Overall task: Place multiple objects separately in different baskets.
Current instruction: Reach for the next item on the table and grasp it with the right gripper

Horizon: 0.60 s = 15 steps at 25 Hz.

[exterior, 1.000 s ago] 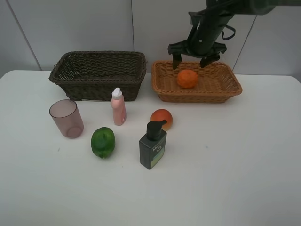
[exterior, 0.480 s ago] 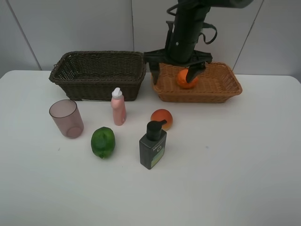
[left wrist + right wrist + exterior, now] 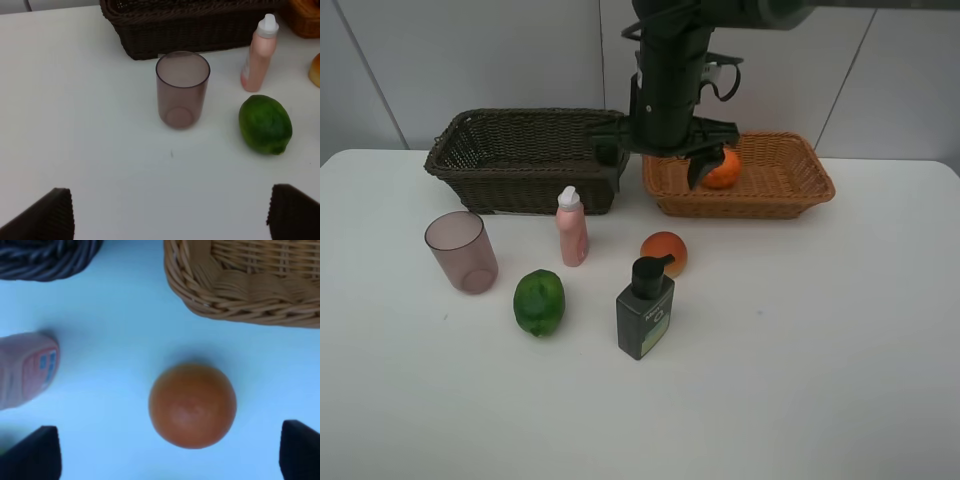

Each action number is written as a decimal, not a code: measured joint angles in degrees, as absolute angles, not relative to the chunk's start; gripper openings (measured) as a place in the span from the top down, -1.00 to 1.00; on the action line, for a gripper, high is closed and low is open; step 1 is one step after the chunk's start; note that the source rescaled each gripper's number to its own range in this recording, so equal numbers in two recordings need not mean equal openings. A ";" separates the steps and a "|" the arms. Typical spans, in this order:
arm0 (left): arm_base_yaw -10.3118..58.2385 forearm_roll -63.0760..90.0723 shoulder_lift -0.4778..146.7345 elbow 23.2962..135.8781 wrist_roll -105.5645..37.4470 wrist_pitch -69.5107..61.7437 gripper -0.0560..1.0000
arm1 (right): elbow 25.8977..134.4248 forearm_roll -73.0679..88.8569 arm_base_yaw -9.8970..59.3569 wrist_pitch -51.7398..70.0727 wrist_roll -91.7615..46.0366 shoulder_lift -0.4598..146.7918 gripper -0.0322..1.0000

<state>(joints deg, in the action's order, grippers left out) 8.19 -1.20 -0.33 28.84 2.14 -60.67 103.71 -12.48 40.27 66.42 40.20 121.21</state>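
Note:
An orange (image 3: 725,170) lies in the light tan basket (image 3: 790,190). My right gripper (image 3: 655,160) hangs open and empty over the gap between that basket and the dark brown basket (image 3: 530,160). Its wrist view looks straight down on the reddish-orange fruit (image 3: 192,405), which lies between the open fingers (image 3: 30,452). On the table stand the mauve cup (image 3: 462,250), pink bottle (image 3: 571,228) and dark green pump bottle (image 3: 645,310), with the lime (image 3: 539,302) between them. My left gripper (image 3: 170,220) is open, short of the cup (image 3: 182,90) and lime (image 3: 265,125).
The dark brown basket holds nothing that I can see. A pale wall rises close behind both baskets. The white table (image 3: 800,350) spreads wide to the right and towards the front edge. The right arm's dark body hides part of the tan basket's left end.
My right gripper has swung left from above the tan basket to above the gap between the baskets, still open and empty. The orange stays in the tan basket.

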 joint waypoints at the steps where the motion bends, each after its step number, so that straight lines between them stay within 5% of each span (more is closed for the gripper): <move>1: 8.19 -1.20 -0.33 28.84 2.14 -60.67 -1.00 | 102.58 -12.50 40.72 65.63 41.03 121.15 -0.84; 15: 8.19 -1.20 -0.33 28.84 2.14 -60.67 -1.00 | 87.83 -18.77 41.25 51.23 51.29 121.15 -0.84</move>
